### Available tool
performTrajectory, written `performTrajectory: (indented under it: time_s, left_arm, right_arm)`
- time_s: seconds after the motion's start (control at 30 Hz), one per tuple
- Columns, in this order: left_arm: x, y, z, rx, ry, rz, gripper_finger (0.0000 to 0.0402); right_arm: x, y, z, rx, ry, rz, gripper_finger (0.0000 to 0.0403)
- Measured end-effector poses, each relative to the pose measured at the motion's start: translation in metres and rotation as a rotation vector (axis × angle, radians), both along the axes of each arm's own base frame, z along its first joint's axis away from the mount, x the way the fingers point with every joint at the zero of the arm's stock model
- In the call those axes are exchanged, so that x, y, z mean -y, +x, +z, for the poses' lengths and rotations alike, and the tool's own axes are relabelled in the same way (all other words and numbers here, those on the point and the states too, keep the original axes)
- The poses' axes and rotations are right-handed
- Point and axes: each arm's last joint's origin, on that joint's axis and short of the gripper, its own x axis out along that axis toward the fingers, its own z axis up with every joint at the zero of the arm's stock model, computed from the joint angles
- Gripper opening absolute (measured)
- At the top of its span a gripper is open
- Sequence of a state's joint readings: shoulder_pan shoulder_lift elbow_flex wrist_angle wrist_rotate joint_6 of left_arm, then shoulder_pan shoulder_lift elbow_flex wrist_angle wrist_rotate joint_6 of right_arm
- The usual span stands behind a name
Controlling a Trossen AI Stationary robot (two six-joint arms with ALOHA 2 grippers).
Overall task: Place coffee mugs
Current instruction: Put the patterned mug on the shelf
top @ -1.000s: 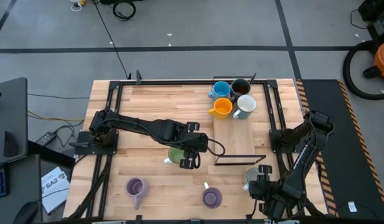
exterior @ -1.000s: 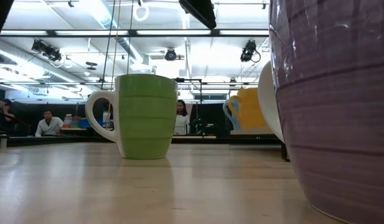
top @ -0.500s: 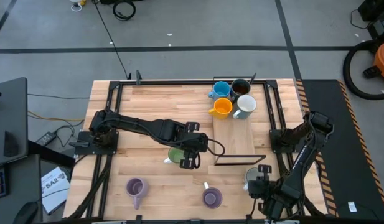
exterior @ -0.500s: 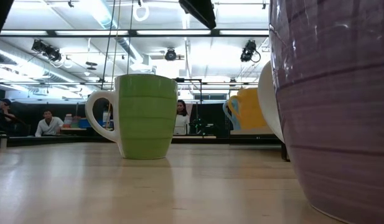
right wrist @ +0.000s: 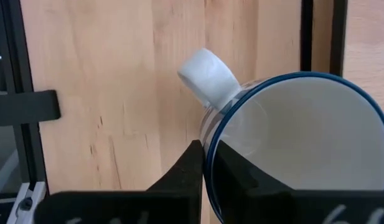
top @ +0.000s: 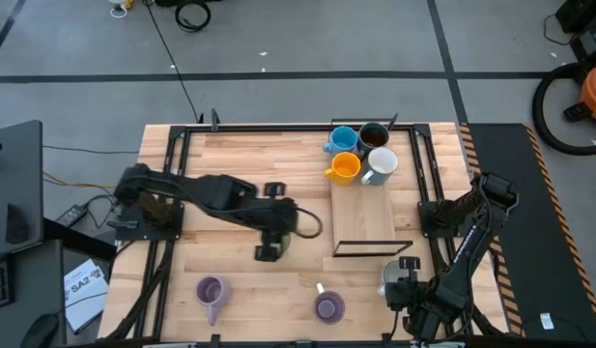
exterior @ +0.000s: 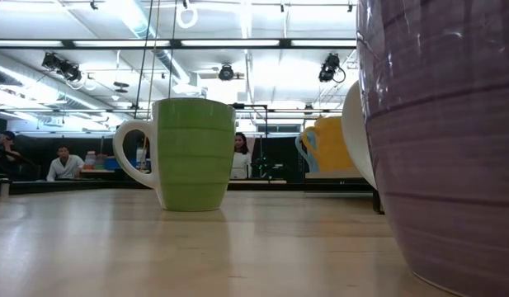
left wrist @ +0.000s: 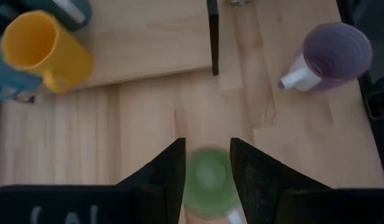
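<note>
Near the counter middle, the left tool (partly open) straddles the green mug, ready for grasping, while the right tool pinches a white mug rim.

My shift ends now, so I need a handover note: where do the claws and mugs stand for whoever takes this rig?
Left claw: open, hovering over the upright green mug, not gripping it.
Right claw: shut on the wall of the blue-rimmed white mug, by the table's near edge.
Done: blue mug, dark brown mug, orange-yellow mug and white mug grouped at the board's far end.
Left: green, blue-rimmed white, plus both purple mugs by the near edge.
</note>
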State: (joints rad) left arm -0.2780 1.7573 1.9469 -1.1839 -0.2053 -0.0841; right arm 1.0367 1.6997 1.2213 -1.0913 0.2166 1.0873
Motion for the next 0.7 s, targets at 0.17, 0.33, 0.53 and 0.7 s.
performTrajectory:
  time_s: [0.17, 0.33, 0.53, 0.7]
  left_arm:
    - [0.002, -0.041, 0.016, 0.033, 0.017, 0.051, 0.0132]
    - [-0.002, -0.088, 0.002, 0.046, -0.016, 0.16, 0.0132]
    - [-0.011, -0.134, -0.034, 0.095, -0.117, 0.247, 0.0132]
    - [-0.016, -0.159, -0.061, 0.139, -0.178, 0.258, 0.0132]
  right_arm:
    - [-0.002, 0.001, 0.004, -0.024, 0.02, 0.035, 0.0026]
    - [-0.007, 0.006, 0.019, -0.02, 0.064, 0.065, 0.0026]
    - [-0.008, 0.019, 0.058, -0.025, 0.105, 0.099, 0.0026]
    - [0.0, 0.029, 0.104, -0.01, 0.125, 0.136, 0.0026]
